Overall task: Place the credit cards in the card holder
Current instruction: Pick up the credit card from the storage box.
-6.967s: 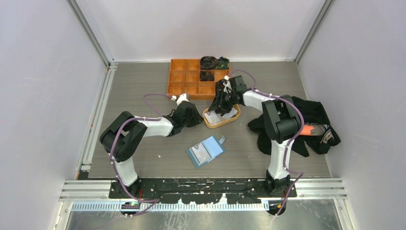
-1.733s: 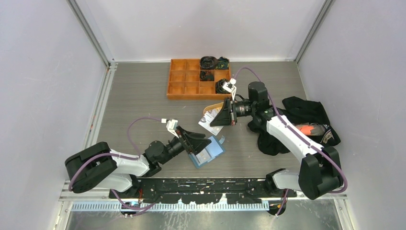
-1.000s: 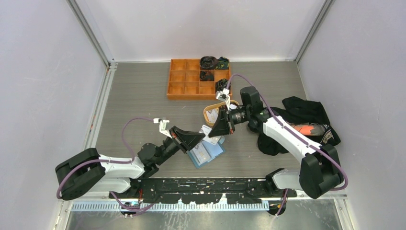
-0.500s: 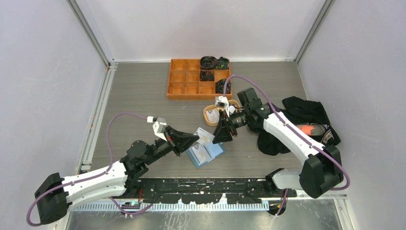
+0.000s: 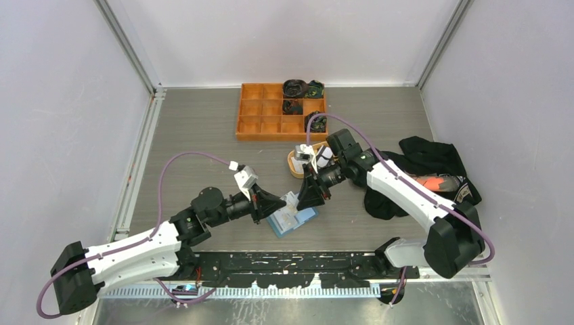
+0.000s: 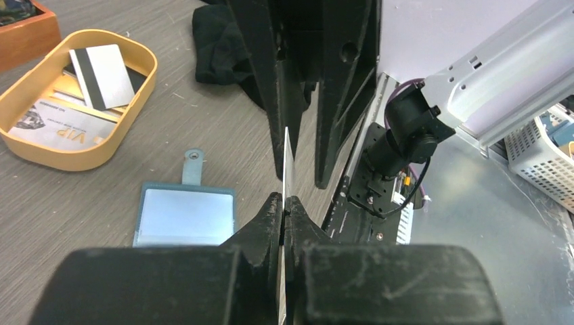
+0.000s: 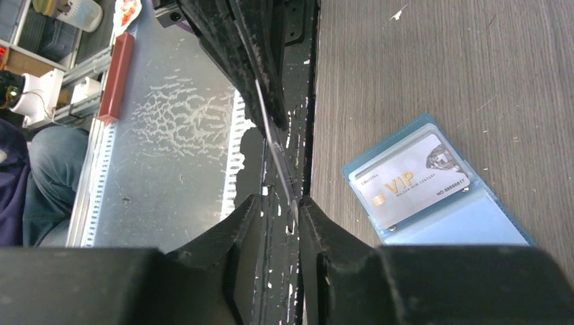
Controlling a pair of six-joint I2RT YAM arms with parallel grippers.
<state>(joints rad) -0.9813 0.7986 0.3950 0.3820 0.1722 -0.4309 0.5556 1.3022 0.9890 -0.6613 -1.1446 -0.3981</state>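
Left arm (image 5: 135, 247) is stretched well above the table (image 5: 196, 135), with the left gripper (image 5: 276, 202) clamped tight on a white card (image 6: 286, 159) held edge-up. Right arm (image 5: 399, 186) is bent down from the right, and the right gripper (image 7: 274, 203) is parked nose to nose with it, jaws parted narrowly either side of the card. The card holder (image 6: 184, 215) is laid open below, VIP card (image 7: 409, 179) already slotted. A second back those right jaws were closed on the card too; that grip's been let go.

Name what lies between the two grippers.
A credit card, edge-on, pinched by the left gripper, reaching between the right gripper's open fingers; left wrist view.
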